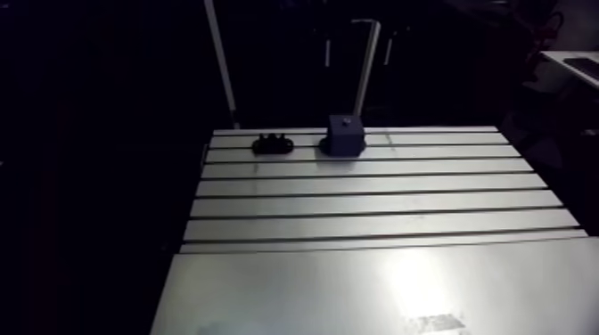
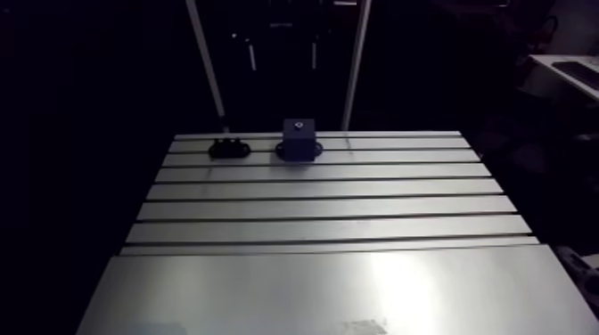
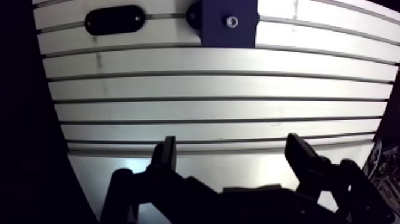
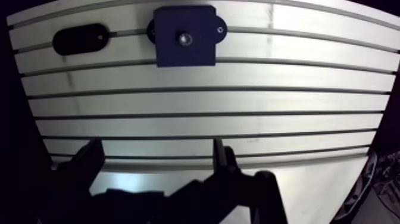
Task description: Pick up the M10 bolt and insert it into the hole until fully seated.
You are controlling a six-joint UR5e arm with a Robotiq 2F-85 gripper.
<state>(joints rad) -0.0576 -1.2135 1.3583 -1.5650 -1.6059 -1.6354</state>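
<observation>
In the arm view, a dark blue block (image 1: 343, 135) stands on the slotted table (image 1: 356, 205), near its far edge. A small pale spot (image 1: 345, 117) marks the middle of the block's top face. Just beside the block, to its left on the same band of the table, lies a low black holder (image 1: 273, 142) with small bumps on top, apart from the block.

In the wrist view, the gripper (image 3: 232, 146) hangs well short of the block, its two dark fingers (image 3: 168, 156) spread wide with only bare table between them. Ahead of it, the pale spot reads as the bolt (image 3: 231, 21), a bright metal round set in the hole at the block's centre. How deep it sits cannot be told. The holder shows here as a flat black oval.
</observation>
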